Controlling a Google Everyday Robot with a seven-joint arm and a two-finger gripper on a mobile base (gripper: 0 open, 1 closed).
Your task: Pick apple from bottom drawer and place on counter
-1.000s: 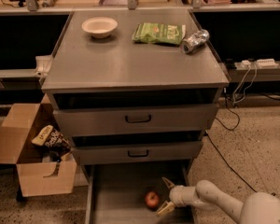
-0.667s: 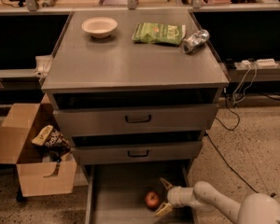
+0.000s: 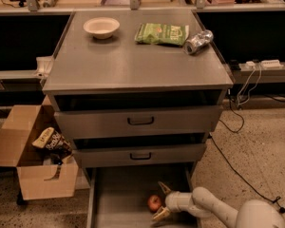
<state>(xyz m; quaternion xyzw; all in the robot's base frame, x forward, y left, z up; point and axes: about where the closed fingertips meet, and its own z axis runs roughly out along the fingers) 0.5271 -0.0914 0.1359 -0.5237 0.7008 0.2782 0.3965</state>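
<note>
The small red apple point(image 3: 154, 203) lies on the floor of the pulled-out bottom drawer point(image 3: 118, 198), right of its middle. My gripper point(image 3: 161, 202) reaches in from the lower right on a white arm. Its two pale fingers are spread open, one above and one below the apple's right side, with the apple just at their tips. The grey counter point(image 3: 133, 63) is the cabinet top above.
On the counter stand a white bowl point(image 3: 101, 27), a green chip bag point(image 3: 162, 33) and a crushed can point(image 3: 198, 42). Two closed drawer fronts with black handles point(image 3: 140, 121) overhang the open drawer. An open cardboard box point(image 3: 33, 158) with snack bags sits on the floor at left. Cables run at right.
The gripper has crept slightly left toward the apple, its open fingers now closer around the apple's right side. The apple has not moved.
</note>
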